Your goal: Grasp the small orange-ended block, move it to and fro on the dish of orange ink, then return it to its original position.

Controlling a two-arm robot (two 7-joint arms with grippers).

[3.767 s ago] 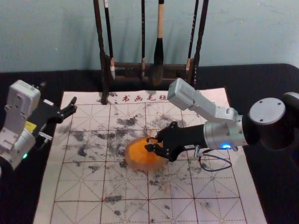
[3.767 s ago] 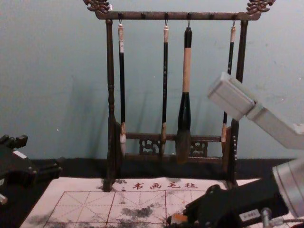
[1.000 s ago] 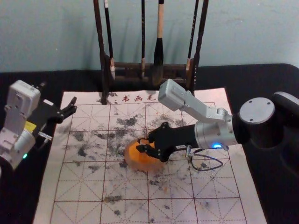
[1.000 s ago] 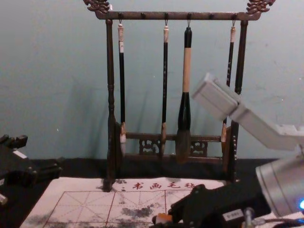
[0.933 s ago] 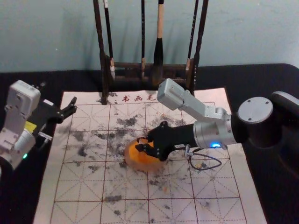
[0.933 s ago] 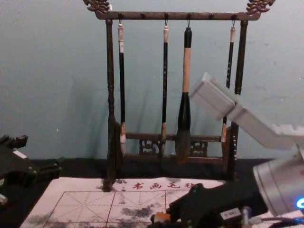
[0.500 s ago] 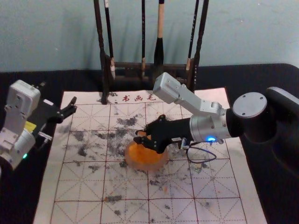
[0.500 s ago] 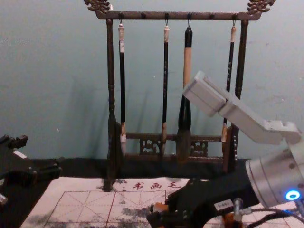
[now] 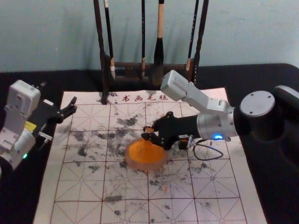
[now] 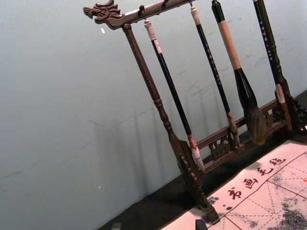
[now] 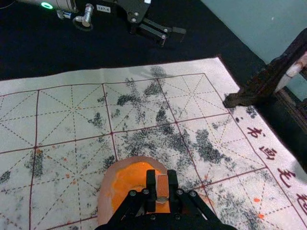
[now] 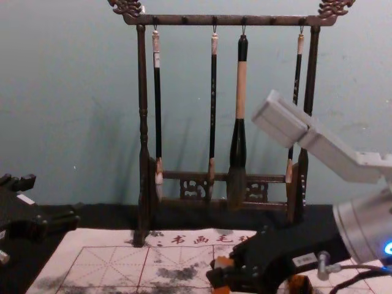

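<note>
Near the round orange-ink dish (image 9: 146,167), the black right gripper (image 9: 148,132) pinches the small orange-ended block (image 11: 162,186) between 2 fingers; best lift clear before travelling. Left of the dish, the black left gripper (image 9: 73,105) gapes.

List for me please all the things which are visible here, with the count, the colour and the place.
Brush rack: 1, dark brown, at the back
Brushes: 4, mainly black, one partly tan, hanging on the rack
Mat: 1, whitish with red grid, on the table
Ink dish: 1, pinkish rim, orange ink, on the mat
Block: 1, orange, gripped by the right hand
Unclear object: 1, dark and orange, below the right arm
Wall: 1, blue-grey, behind
Right hand: 1, black, near the dish
Left hand: 1, black, open, left side
</note>
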